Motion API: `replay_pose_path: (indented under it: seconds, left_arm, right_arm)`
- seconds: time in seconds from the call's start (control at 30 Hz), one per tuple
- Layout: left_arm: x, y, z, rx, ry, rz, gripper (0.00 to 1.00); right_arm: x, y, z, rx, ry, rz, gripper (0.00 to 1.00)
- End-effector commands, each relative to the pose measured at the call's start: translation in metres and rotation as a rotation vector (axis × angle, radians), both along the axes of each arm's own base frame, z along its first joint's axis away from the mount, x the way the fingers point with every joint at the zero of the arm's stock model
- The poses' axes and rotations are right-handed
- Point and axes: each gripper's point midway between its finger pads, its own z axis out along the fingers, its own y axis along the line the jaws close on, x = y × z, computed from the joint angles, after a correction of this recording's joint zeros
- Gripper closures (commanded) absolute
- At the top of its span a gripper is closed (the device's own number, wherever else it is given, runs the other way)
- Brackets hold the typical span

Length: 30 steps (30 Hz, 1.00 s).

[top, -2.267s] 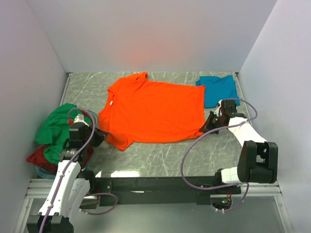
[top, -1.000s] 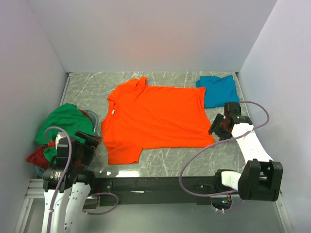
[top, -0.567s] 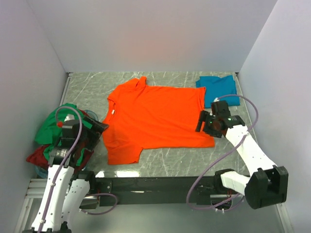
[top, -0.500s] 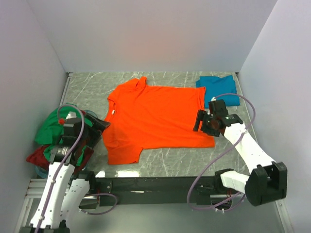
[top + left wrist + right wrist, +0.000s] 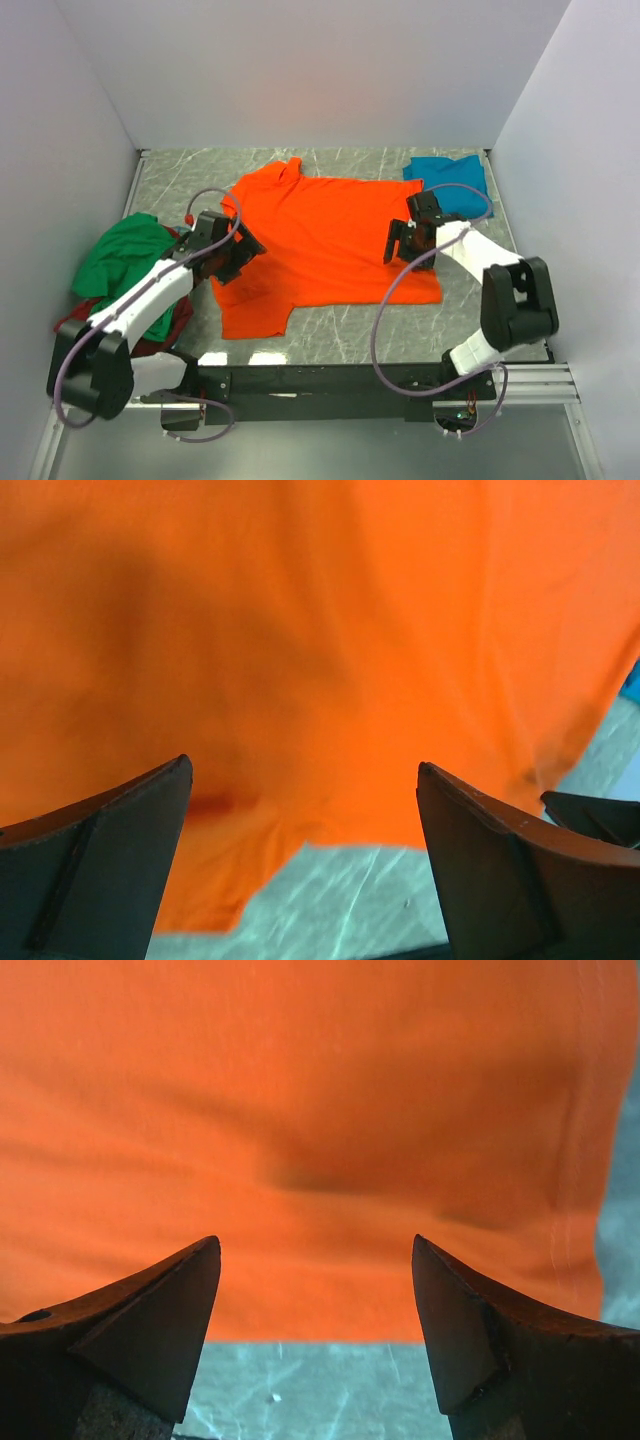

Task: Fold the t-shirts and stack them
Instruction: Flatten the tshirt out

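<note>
The orange t-shirt [image 5: 320, 235] lies spread flat in the middle of the table, collar to the left. My left gripper [image 5: 246, 250] hovers open over its left side near the lower sleeve; in the left wrist view the open gripper [image 5: 303, 765] frames orange cloth [image 5: 320, 630] and nothing sits between the fingers. My right gripper [image 5: 393, 248] hangs open over the shirt's right hem; the right wrist view shows the gripper [image 5: 315, 1241] above the cloth's edge [image 5: 300, 1090]. A teal t-shirt [image 5: 450, 182] lies folded at the back right. Green [image 5: 125, 255] and dark red [image 5: 75, 325] t-shirts are heaped at the left.
The grey marble table [image 5: 340, 325] shows bare in front of the orange shirt, also seen in the wrist views as table [image 5: 370, 900] and table [image 5: 330, 1390]. White walls close in the left, back and right sides. The arms' black base rail [image 5: 320, 380] runs along the near edge.
Both arms have swung inward: the left gripper from beside the heap onto the orange shirt's left side, the right gripper from the table's right onto the shirt's right hem. The shirt has not moved in the last second.
</note>
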Motion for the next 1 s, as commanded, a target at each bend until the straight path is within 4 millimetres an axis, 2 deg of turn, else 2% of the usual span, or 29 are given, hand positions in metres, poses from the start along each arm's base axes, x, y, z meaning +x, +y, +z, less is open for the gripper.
replay_pose_path:
  seconds: [0.0,0.03,0.07,0.1,0.17,0.2,0.23,0.27,0.33,0.37,0.4,0.43,0.47,0.5,0.53,0.57,0.6,0.63,0.7,0.73,0.77,0.8,0.83,0.87,0.9,0.93,0.97]
  left_arm:
    - [0.048,-0.008,0.037,0.014,-0.17,-0.004,0.0]
    - [0.053,-0.01,0.027,0.025,-0.145,-0.015,0.01]
    - [0.058,-0.013,0.028,0.032,-0.149,-0.026,0.01]
    - [0.063,-0.013,0.024,0.04,-0.141,-0.026,0.0]
    - [0.072,-0.015,0.012,0.065,-0.109,-0.031,0.0]
    - [0.076,-0.014,0.01,0.076,-0.103,-0.024,0.01]
    - [0.081,-0.013,-0.001,0.099,-0.078,-0.016,0.01]
    - [0.091,-0.015,0.005,0.103,-0.096,-0.017,0.01]
    - [0.101,-0.015,0.0,0.128,-0.084,-0.013,0.01]
    - [0.115,-0.018,0.013,0.132,-0.12,-0.02,0.01]
    - [0.121,-0.02,0.017,0.135,-0.13,-0.024,0.01]
    - [0.126,-0.018,0.012,0.163,-0.109,-0.021,0.01]
    - [0.142,-0.021,0.032,0.168,-0.155,-0.022,0.01]
    - [0.15,-0.02,0.038,0.179,-0.169,-0.017,0.01]
    - [0.159,-0.021,0.033,0.197,-0.164,-0.016,0.01]
    - [0.176,-0.02,0.05,0.213,-0.21,-0.004,0.0]
    - [0.185,-0.019,0.052,0.219,-0.218,0.001,0.01]
    - [0.205,-0.021,0.055,0.229,-0.236,-0.009,0.0]
    - [0.227,-0.018,0.055,0.225,-0.237,-0.012,0.01]
    - [0.239,-0.019,0.033,0.235,-0.203,-0.022,0.01]
    - [0.259,-0.022,0.052,0.224,-0.253,-0.023,0.01]
    - [0.27,-0.025,0.052,0.198,-0.263,-0.042,0.01]
    - [0.282,-0.03,0.032,0.191,-0.248,-0.067,0.01]
    - [0.299,-0.032,0.048,0.175,-0.296,-0.072,0.01]
    - [0.309,-0.039,0.049,0.145,-0.32,-0.096,0.01]
    - [0.319,-0.044,0.029,0.133,-0.308,-0.123,0.01]
    - [0.335,-0.045,0.045,0.125,-0.364,-0.13,0.01]
  right_arm:
    - [0.035,0.006,0.007,-0.005,-0.07,0.007,0.17]
    - [0.038,0.005,0.005,-0.011,-0.07,0.007,0.17]
    - [0.045,0.005,0.006,-0.018,-0.079,0.004,0.17]
    - [0.047,0.002,-0.002,-0.04,-0.055,-0.001,0.16]
    - [0.058,-0.003,-0.001,-0.083,-0.057,-0.017,0.16]
    - [0.06,-0.006,-0.006,-0.103,-0.04,-0.035,0.17]
    - [0.062,-0.007,-0.007,-0.113,-0.039,-0.04,0.16]
    - [0.069,-0.009,-0.004,-0.124,-0.052,-0.048,0.17]
    - [0.074,-0.01,-0.003,-0.138,-0.054,-0.056,0.16]
    - [0.08,-0.008,0.002,-0.133,-0.067,-0.053,0.17]
    - [0.083,-0.008,0.005,-0.135,-0.069,-0.048,0.17]
    - [0.091,-0.006,0.013,-0.127,-0.092,-0.05,0.16]
    - [0.094,-0.005,0.018,-0.124,-0.101,-0.045,0.17]
    - [0.097,-0.004,0.021,-0.117,-0.11,-0.042,0.16]
    - [0.103,-0.002,0.029,-0.114,-0.131,-0.038,0.17]
    - [0.106,-0.002,0.032,-0.115,-0.142,-0.037,0.16]
    - [0.108,-0.002,0.036,-0.114,-0.155,-0.037,0.16]
    - [0.113,-0.002,0.04,-0.112,-0.173,-0.039,0.16]
    - [0.118,-0.001,0.043,-0.111,-0.19,-0.037,0.14]
    - [0.123,-0.002,0.045,-0.109,-0.198,-0.044,0.13]
    - [0.127,-0.002,0.043,-0.107,-0.199,-0.05,0.12]
    - [0.13,-0.001,0.043,-0.101,-0.201,-0.049,0.12]
    - [0.136,-0.001,0.047,-0.091,-0.211,-0.053,0.12]
    - [0.138,-0.001,0.042,-0.086,-0.198,-0.052,0.11]
    - [0.141,0.0,0.042,-0.079,-0.199,-0.047,0.11]
    - [0.147,0.001,0.047,-0.075,-0.211,-0.045,0.11]
    - [0.148,0.002,0.045,-0.075,-0.206,-0.039,0.11]
